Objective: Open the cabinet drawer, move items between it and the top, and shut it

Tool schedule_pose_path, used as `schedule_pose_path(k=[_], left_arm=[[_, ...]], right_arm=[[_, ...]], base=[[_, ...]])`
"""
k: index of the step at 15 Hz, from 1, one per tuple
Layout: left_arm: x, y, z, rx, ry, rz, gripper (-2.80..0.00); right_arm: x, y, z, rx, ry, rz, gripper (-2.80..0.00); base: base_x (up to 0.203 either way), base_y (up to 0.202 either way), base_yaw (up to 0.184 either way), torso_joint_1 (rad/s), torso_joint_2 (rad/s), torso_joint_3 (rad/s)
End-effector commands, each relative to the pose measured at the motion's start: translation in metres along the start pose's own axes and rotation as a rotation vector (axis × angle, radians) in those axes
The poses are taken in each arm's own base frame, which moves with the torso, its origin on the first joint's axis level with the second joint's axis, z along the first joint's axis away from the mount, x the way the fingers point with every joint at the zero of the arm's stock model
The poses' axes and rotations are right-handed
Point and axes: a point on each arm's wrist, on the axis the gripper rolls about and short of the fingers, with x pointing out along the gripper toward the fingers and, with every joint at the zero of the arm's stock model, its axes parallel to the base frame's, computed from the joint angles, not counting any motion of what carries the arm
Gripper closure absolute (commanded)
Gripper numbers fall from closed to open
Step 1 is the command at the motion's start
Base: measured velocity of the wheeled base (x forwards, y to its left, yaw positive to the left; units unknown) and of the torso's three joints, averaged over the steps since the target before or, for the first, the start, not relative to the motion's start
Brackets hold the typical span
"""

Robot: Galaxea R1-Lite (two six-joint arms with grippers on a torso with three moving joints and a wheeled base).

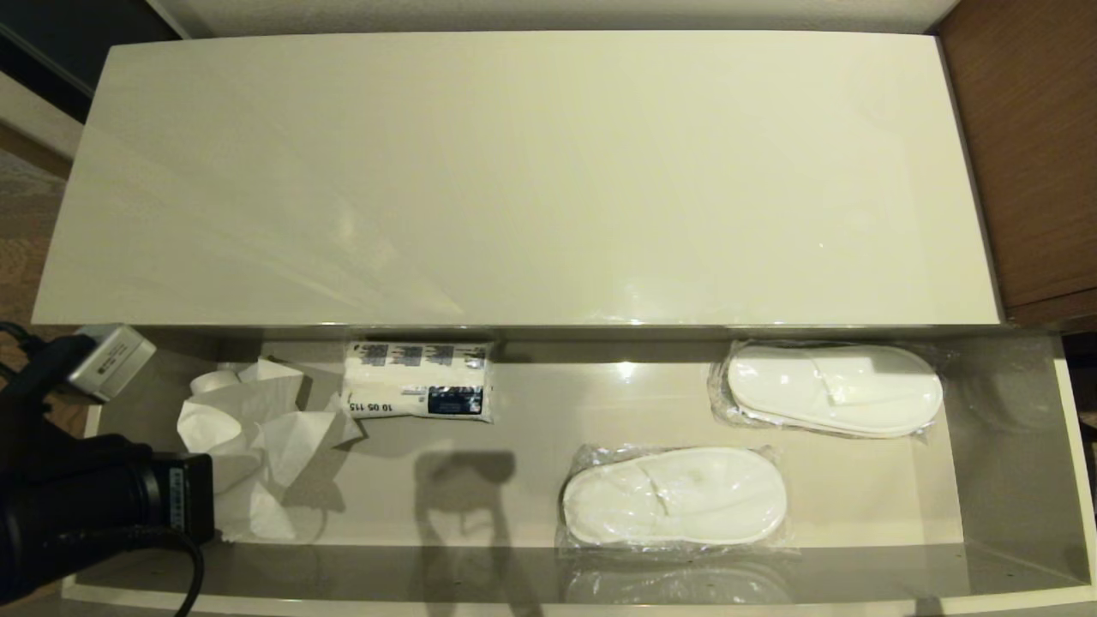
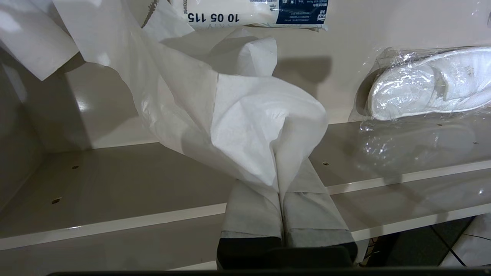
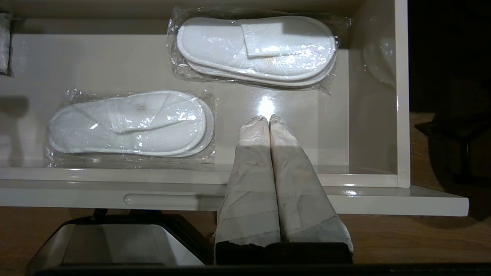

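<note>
Left fingers [image 2: 268,199] clenched on paper tail [image 2: 245,126], tips hidden; right fingers [image 3: 268,126] clenched, empty.

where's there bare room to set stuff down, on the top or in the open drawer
The top is bare throughout. In the drawer, free floor lies between the printed pack and the near slippers. Its left end is crowded with loose paper.

Your left arm works, your right sits idle.
Your left gripper [image 2: 280,180] reaches in at the head view's lower left, fingers pinched together; your right gripper [image 3: 269,120] hangs parked, fingers pressed together.
</note>
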Motion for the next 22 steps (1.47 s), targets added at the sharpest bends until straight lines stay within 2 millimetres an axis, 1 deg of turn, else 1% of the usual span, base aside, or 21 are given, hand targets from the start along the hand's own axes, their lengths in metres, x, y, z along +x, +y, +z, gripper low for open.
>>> schedule_pose_path(k=[1,4,5,7,13,16,18,20,22], left_arm=[[0.000,0.000,0.000,-0.001,0.001,0.000,0.00],[-0.001,0.001,-0.005,0.027,0.008,0.003,0.00],[-0.001,0.001,-0.007,0.032,0.014,0.005,-2.80],[-0.005,0.001,-0.008,0.070,-0.005,-0.007,-2.80],[-0.003,0.001,-0.011,0.072,0.011,-0.008,-2.80],[-0.009,0.001,-0.008,0.075,-0.018,0.000,-2.80],[-0.030,0.002,-0.013,0.074,-0.080,0.050,-2.80],[-0.057,0.006,-0.025,0.059,-0.132,0.140,-2.80],[-0.095,0.009,-0.047,0.028,-0.202,0.235,-2.80]], right_arm=[[0.000,0.000,0.000,0.000,0.002,0.001,0.00],[0.000,0.000,0.000,-0.001,0.001,0.001,0.00],[0.000,0.000,0.000,-0.001,0.001,0.001,0.00],[0.000,0.000,0.000,-0.001,0.001,0.001,0.00],[0.000,0.000,0.000,0.000,0.002,0.001,0.00],[0.000,0.000,0.000,-0.003,0.001,-0.002,0.00],[0.000,0.000,0.000,-0.007,0.001,0.001,0.00],[0.000,0.000,0.000,-0.007,0.001,-0.005,0.00],[0.000,0.000,0.000,-0.005,0.001,-0.005,0.00]], base=[[0.000,0.000,0.000,0.000,0.00,0.000],[0.000,0.000,0.000,0.000,0.00,0.000],[0.000,0.000,0.000,0.000,0.00,0.000],[0.000,0.000,0.000,0.000,0.00,0.000],[0.000,0.000,0.000,0.000,0.00,0.000],[0.000,0.000,0.000,0.000,0.00,0.000],[0.000,0.000,0.000,0.000,0.00,0.000],[0.000,0.000,0.000,0.000,0.00,0.000],[0.000,0.000,0.000,0.000,0.00,0.000]])
